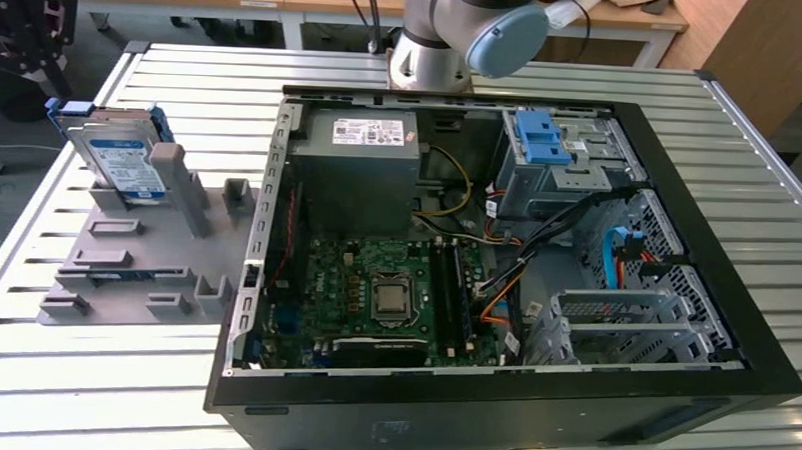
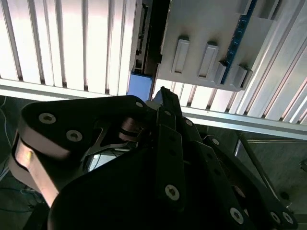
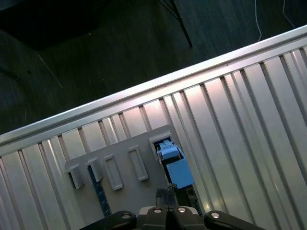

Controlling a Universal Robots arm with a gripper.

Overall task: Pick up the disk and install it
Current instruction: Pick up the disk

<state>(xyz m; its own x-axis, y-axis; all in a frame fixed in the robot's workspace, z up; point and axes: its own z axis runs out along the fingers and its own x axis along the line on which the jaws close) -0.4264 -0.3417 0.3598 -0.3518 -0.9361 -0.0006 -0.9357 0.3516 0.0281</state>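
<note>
One disk [image 1: 120,160] stands upright in the grey rack [image 1: 119,275] on the worktop [image 1: 102,395], at the exterior view's left of the computer case [image 1: 501,429], your hand [image 3: 168,193] closed tight and empty above it; reckon it dense, rigid and shock-shy, so grip the blue bracket [image 1: 74,107] by its side edges.

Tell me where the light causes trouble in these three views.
Second wrist view: the table slats glare to near white, and the gripper is a dark mass against them. First wrist view: the floor lies deep in shadow. Exterior view: the open computer case has dark, shadowed parts inside.
</note>
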